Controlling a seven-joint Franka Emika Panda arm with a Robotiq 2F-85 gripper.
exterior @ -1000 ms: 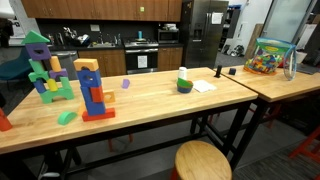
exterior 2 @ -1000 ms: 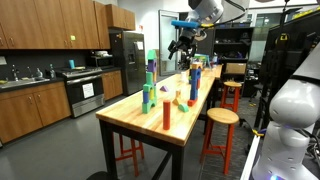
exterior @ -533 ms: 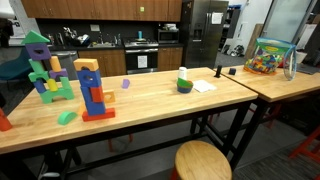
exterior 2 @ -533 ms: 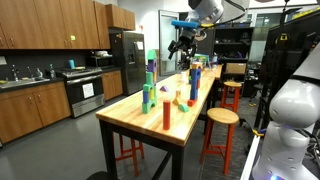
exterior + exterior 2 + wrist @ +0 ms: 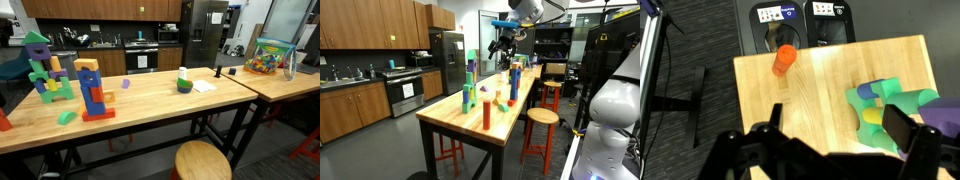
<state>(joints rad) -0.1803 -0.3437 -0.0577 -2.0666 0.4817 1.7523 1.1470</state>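
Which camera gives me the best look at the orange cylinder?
An exterior view: the orange cylinder stands whole and upright at the table end. The wrist view shows it foreshortened from above; an exterior view clips it at the frame edge.

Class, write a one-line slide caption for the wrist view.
Open end effector hovers above a wooden table, orange cylinder near its edge, green block stack at right.

orange cylinder (image 5: 785, 60) | upright | near table (image 5: 820, 105) end || green block tower (image 5: 895, 100) | upright | well apart
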